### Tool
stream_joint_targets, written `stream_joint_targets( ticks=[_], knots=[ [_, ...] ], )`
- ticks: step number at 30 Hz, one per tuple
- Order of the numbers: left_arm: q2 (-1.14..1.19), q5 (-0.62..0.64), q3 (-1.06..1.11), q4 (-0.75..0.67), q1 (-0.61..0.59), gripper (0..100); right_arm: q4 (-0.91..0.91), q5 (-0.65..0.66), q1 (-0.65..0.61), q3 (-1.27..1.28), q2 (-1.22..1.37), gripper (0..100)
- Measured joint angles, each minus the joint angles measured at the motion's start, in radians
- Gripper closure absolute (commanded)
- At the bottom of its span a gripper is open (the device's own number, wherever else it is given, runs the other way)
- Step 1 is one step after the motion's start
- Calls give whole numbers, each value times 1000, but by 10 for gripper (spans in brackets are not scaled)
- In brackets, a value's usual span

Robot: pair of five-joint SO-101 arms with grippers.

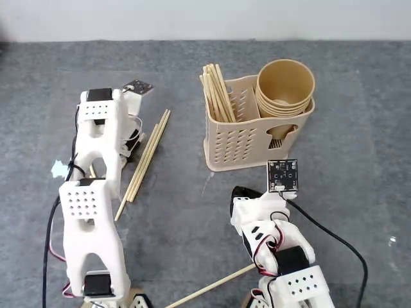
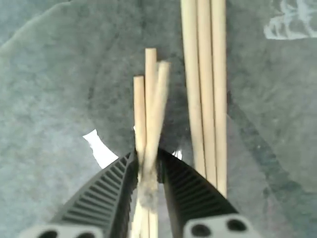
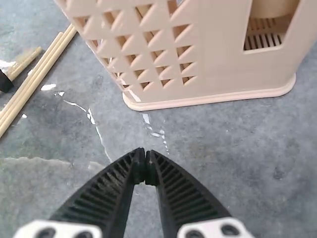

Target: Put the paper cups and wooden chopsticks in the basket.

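My left gripper (image 2: 147,166) is shut on a small bunch of wooden chopsticks (image 2: 149,104) just above the grey mat. Three more chopsticks (image 2: 205,89) (image 1: 146,154) lie beside it on the mat, and in the high view they show next to the left arm. The beige basket (image 1: 237,144) holds a stack of paper cups (image 1: 286,86) in one compartment and several chopsticks (image 1: 215,93) in the other. My right gripper (image 3: 144,166) is shut and empty, low over the mat in front of the basket (image 3: 198,64).
One loose chopstick (image 1: 212,287) lies near the front edge beside the right arm's base. A pale blue scrap (image 1: 59,169) sits left of the left arm. White flecks (image 3: 94,119) mark the mat before the basket.
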Motion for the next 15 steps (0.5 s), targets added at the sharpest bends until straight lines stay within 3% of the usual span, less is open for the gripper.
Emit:
stream_joint_targets(
  ticks=[15],
  knots=[
    [17, 2, -173, 89, -8, 988, 0, 0, 0, 0, 0, 984]
  ],
)
